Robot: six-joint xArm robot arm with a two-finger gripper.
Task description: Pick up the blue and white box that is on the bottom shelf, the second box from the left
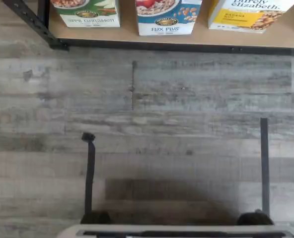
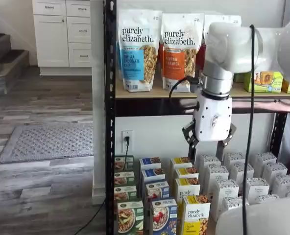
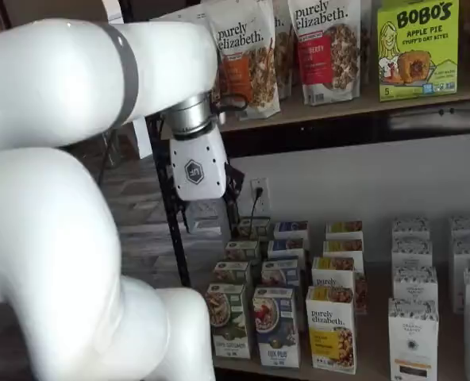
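Shelf views both show a white robot arm in front of a black metal rack. Its gripper (image 2: 207, 147) hangs in the air above the floor in front of the rack, two black fingers (image 2: 191, 145) spread wide with a clear gap, holding nothing. On the bottom shelf (image 3: 378, 371) the blue and white box (image 3: 275, 327) stands upright in the front row, well below the gripper at about 7 o'clock from it. A green-and-white box (image 3: 229, 321) stands just beside it at 9 o'clock, a yellow purely elizabeth box (image 3: 331, 329) at 3 o'clock. Granola bags (image 2: 139, 49) and Bobo's boxes fill the upper shelf. Wrist view shows grey wood-plank floor (image 1: 147, 124) and the blue box's "Flax Plus" lettering.
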